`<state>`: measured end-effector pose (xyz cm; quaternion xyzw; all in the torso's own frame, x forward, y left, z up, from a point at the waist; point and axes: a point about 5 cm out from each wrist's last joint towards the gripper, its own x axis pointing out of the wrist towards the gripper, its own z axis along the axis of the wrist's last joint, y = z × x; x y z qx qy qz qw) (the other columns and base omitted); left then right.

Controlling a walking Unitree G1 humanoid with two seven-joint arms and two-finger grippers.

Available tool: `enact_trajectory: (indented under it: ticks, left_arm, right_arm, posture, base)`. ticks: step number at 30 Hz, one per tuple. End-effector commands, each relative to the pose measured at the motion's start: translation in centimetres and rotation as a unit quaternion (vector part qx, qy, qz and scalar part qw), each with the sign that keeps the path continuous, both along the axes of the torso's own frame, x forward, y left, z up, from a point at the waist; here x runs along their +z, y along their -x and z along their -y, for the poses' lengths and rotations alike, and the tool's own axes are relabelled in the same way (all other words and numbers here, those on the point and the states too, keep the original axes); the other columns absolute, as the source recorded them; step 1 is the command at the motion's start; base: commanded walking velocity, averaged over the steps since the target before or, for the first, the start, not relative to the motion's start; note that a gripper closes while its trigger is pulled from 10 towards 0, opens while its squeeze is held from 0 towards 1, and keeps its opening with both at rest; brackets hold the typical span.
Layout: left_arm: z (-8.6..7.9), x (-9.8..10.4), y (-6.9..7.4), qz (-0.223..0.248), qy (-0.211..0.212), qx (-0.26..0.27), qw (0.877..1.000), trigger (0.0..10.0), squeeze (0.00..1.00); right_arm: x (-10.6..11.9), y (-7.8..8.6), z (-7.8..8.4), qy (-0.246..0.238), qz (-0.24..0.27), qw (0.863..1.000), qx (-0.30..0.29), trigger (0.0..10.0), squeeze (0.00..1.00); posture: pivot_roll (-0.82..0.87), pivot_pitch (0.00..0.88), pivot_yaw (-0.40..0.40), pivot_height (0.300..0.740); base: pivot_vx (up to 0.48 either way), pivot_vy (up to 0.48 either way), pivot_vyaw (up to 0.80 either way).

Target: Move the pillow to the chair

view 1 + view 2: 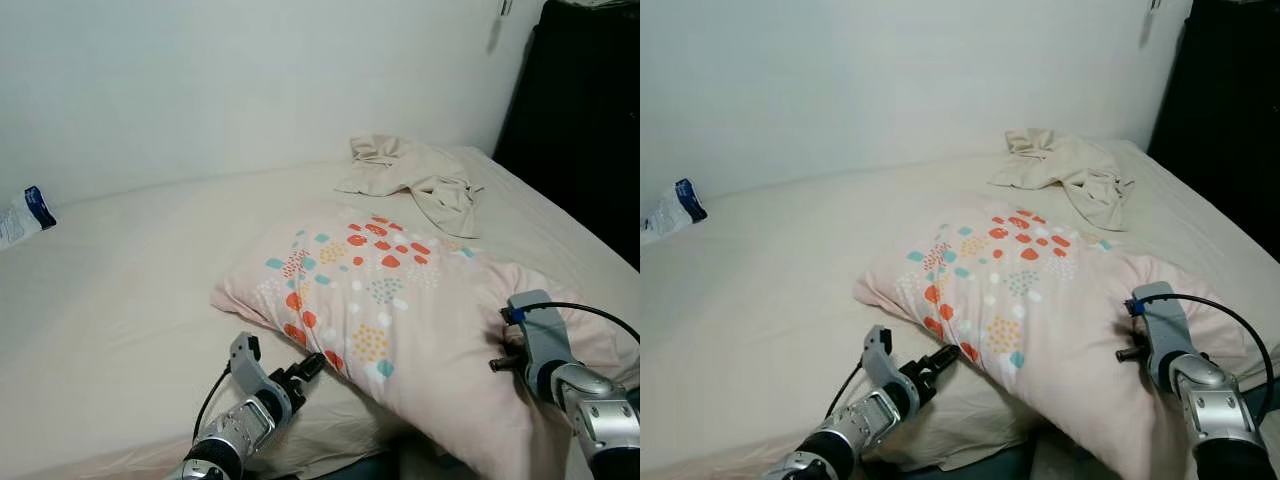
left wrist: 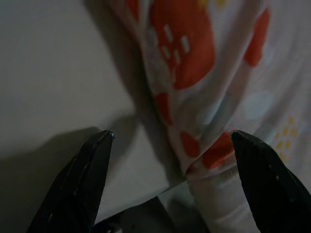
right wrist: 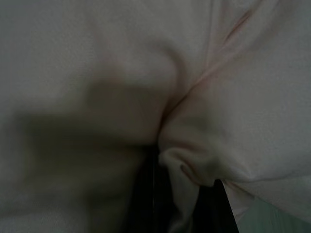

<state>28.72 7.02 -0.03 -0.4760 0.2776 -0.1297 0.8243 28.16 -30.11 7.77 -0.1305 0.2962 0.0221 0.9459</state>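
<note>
Cream-sheeted bed, items left to right. Blue-and-white packet: at the left edge, by the wall. Left gripper: at the near edge, fingers apart, tips at the pillow's near long edge, one finger over the sheet. Pillow: pale pink, with orange, teal and yellow dots, lying toward the bed's near right corner. Beige crumpled cloth: near the far edge. Right gripper: pressed into the pillow's right end; finger state cannot be told.
</note>
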Motion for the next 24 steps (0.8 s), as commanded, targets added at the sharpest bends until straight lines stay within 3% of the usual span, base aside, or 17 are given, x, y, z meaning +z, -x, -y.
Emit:
enact_trajectory:
  ticks: [1, 3, 4, 11, 20, 24]
  left_arm:
    - [3.2, 0.8, 0.2, 0.005, 0.044, -0.010, 0.999, 10.0, 0.00]
    - [3.4, 0.9, 0.2, 0.005, 0.050, -0.010, 0.999, 10.0, 0.00]
    - [4.2, 1.4, 0.0, 0.006, 0.066, -0.016, 0.998, 10.0, 0.00]
    - [5.4, 2.1, -0.1, 0.021, 0.075, -0.037, 0.996, 10.0, 0.00]
    - [4.2, 2.8, -1.1, 0.036, 0.078, -0.014, 0.996, 10.0, 0.00]
    - [4.5, 3.0, -1.1, 0.028, 0.104, -0.010, 0.994, 10.0, 0.00]
  right_arm:
    - [-1.2, 0.0, -2.3, -0.024, -0.015, 0.998, 0.047, 0.0, 0.00]
    - [-1.3, 0.0, -2.6, -0.025, -0.017, 0.998, 0.051, 0.0, 0.00]
    - [-1.7, -0.2, -4.0, -0.032, -0.020, 0.997, 0.068, 0.0, 0.00]
    - [-1.6, -0.8, -6.7, -0.072, 0.010, 0.994, 0.079, 0.0, 0.00]
    - [-1.2, -1.7, -8.5, -0.101, 0.039, 0.990, 0.086, 0.0, 0.00]
    - [-1.2, -1.5, -9.1, -0.102, 0.038, 0.990, 0.093, 0.0, 0.00]
  posture:
    - [-0.08, 0.081, 0.073, 0.582]
    - [-0.08, 0.092, 0.073, 0.582]
    - [-0.08, 0.114, 0.076, 0.582]
    - [-0.08, 0.136, 0.076, 0.582]
    - [-0.06, 0.149, 0.074, 0.582]
    - [-0.06, 0.169, 0.075, 0.582]
  base:
    - [0.000, 0.000, 0.00]
    - [0.000, 0.000, 0.00]
    - [0.000, 0.000, 0.00]
    - [0.000, 0.000, 0.00]
    - [0.000, 0.000, 0.00]
    - [0.000, 0.000, 0.00]
